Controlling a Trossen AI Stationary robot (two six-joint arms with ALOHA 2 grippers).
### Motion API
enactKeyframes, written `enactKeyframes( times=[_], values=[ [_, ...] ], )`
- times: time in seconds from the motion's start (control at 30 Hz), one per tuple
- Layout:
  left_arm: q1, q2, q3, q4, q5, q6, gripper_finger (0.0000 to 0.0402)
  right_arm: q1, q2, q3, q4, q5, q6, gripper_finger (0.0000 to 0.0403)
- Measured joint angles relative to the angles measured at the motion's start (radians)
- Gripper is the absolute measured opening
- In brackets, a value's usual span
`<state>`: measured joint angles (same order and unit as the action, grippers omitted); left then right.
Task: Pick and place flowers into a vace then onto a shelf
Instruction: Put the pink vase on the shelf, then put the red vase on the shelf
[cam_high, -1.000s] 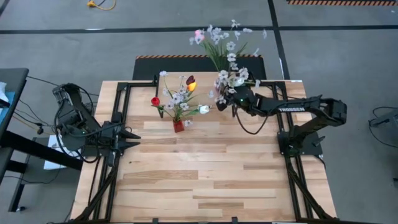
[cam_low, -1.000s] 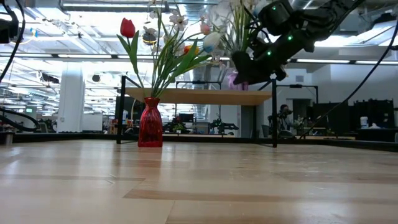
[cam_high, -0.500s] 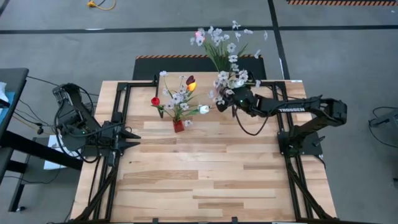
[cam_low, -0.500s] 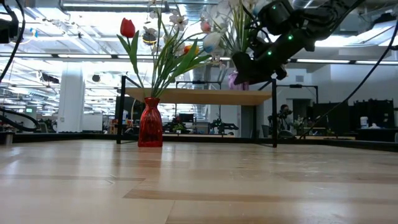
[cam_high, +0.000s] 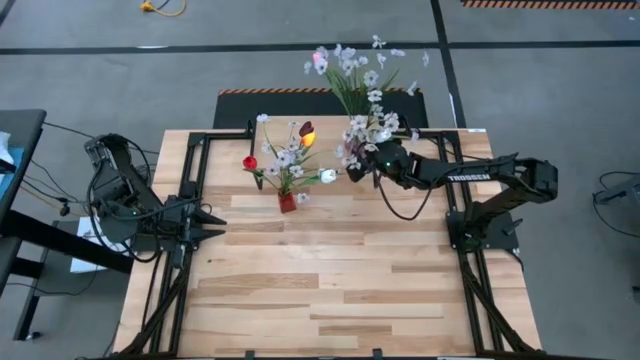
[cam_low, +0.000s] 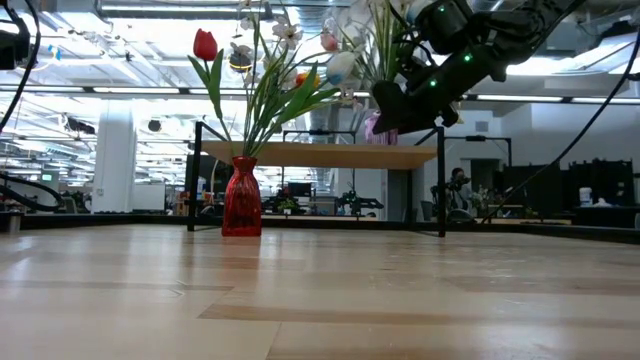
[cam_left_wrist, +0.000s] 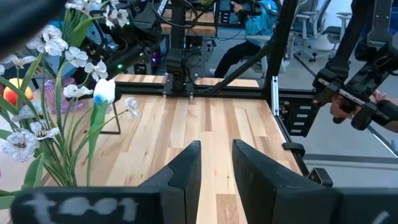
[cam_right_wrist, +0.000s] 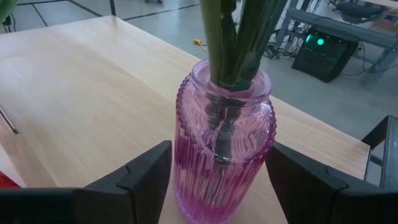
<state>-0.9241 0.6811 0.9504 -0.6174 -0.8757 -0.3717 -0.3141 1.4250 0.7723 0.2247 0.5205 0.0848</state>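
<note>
The right gripper (cam_right_wrist: 217, 186) is spread apart around the pink vase (cam_right_wrist: 224, 143) on the shelf (cam_low: 320, 155). The left gripper (cam_left_wrist: 216, 168), at the table's (cam_high: 330, 280) 9 o'clock, is slightly parted, empty.

Vase (cam_right_wrist: 222, 146) on shelf (cam_low: 320, 155); second vase (cam_low: 241, 197) seemingly before it.

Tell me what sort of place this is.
Probably a robotics lab or workshop in a large open office. Two dark robot arms are mounted on a slatted wooden table, bare concrete floor with taped lines surrounds it, and rows of desks and a seated person show beyond.
</note>
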Motion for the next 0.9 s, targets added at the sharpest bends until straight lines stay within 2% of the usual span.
enactKeyframes(
  times=[0.27, 0.5, 0.9],
  values=[
    [0.000, 0.000, 0.000, -0.004, 0.001, 0.000, 0.0080, 0.007, -0.005, 0.000, -0.020, -0.023, -0.004, 0.0251],
    [0.000, 0.000, 0.000, -0.006, 0.003, 0.000, 0.0080, 0.011, -0.063, -0.001, -0.061, -0.022, 0.002, 0.0250],
    [0.000, 0.000, 0.000, -0.022, 0.003, -0.002, 0.0080, 0.058, -0.112, -0.001, -0.196, -0.025, 0.021, 0.0250]
  ],
)
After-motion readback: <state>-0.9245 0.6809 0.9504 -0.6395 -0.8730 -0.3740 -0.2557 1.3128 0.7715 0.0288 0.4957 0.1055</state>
